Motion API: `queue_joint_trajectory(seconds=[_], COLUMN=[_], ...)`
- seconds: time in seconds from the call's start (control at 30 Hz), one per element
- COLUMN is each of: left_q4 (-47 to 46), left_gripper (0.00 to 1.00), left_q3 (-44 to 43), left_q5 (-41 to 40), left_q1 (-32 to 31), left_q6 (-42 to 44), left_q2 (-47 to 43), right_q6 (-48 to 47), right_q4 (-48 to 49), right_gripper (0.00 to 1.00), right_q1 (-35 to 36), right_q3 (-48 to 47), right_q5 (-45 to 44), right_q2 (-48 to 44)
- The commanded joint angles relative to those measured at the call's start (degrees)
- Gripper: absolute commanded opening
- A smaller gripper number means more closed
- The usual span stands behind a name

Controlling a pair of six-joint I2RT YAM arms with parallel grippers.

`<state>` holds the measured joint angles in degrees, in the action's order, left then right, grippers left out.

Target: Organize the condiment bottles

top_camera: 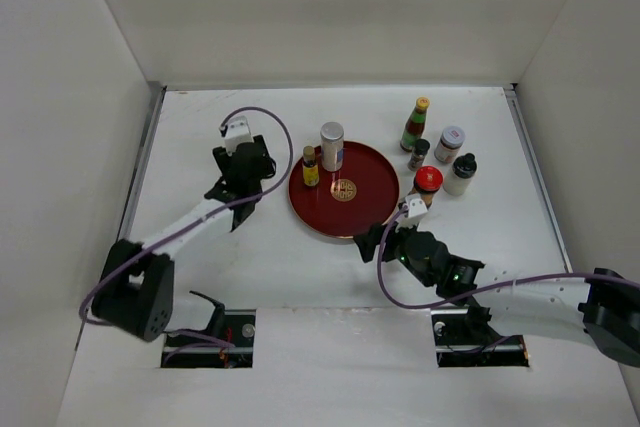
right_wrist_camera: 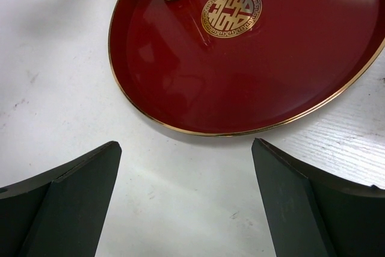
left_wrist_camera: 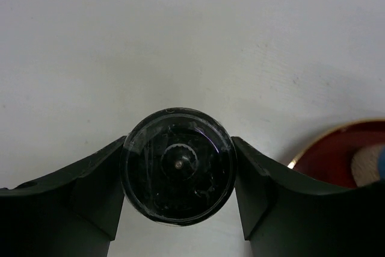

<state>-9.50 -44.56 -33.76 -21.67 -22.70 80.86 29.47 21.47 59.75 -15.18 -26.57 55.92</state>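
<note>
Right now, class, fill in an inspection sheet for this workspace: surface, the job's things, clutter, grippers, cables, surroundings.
Surface: white table, faintly scuffed.
Job's things: amber yellow-capped bottle and silver-capped white bottle stand on the red tray. Five more stand on the table right of it, among them the green orange-capped bottle and red-capped jar.
Clutter: nothing seen.
Grippers: left gripper shut on a dark-lidded jar, left of the tray. Right gripper open, holding nothing, at the tray's near rim.
Cables: purple cables loop along both arms.
Surroundings: white walls on three sides.
</note>
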Motion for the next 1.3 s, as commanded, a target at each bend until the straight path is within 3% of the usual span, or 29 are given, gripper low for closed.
queue_joint_trajectory(seconds=[0.0,0.2,0.33,0.43,0.53,0.6,0.67,0.77,0.97,1.1,1.2,1.27], left_q4=[-3.3,4.2,5.8,1.7,-3.6,-6.0,-7.0,-8.3,-14.4,-15.1,-14.8,-14.8], left_gripper=[0.36,0.35,0.35,0.35,0.35,0.35,0.35,0.35,0.35,0.37,0.46,0.60], left_q3=[3.0,5.5,5.5,4.4,2.7,1.2,-0.3,-1.7,0.2,1.2,2.5,3.7], left_q5=[-4.3,-4.9,-4.2,-4.2,-2.7,-2.0,-1.4,-1.0,-0.9,-1.0,-1.6,-2.0], left_q1=[-5.7,-15.1,-20.5,-24.2,-25.8,-26.3,-26.2,-26.3,-26.1,-25.7,-26.4,-27.1], left_q6=[1.2,2.7,2.0,2.1,2.5,2.7,3.4,4.1,5.3,5.1,4.9,4.4], left_q2=[-13.4,-27.3,-28.4,-24.0,-18.6,-14.9,-11.8,-7.4,-1.2,0.5,1.2,1.1], right_q6=[-0.6,-0.7,-0.5,-0.5,-0.5,-0.6,-0.6,-0.8,-2.1,-2.5,-3.3,-3.1], right_q4=[3.4,3.5,3.7,4.0,4.9,4.9,5.2,5.3,6.6,6.6,4.1,-0.1], right_gripper=[0.96,0.96,0.96,0.94,0.76,0.55,0.40,0.34,0.49,0.76,0.91,0.96], right_q1=[1.0,1.0,1.0,1.0,0.7,0.8,0.9,0.9,2.4,3.3,4.8,5.9], right_q3=[-1.5,-1.3,-0.7,-0.6,0.4,0.9,1.3,1.3,0.7,0.1,-2.2,-4.9], right_q5=[0.4,0.3,0.4,0.2,0.2,0.1,0.3,0.2,-2.5,-3.9,-6.8,-10.2], right_q2=[-0.7,-1.1,-1.6,-2.5,-3.8,-5.6,-6.8,-6.8,-4.9,-5.1,-7.7,-9.7])
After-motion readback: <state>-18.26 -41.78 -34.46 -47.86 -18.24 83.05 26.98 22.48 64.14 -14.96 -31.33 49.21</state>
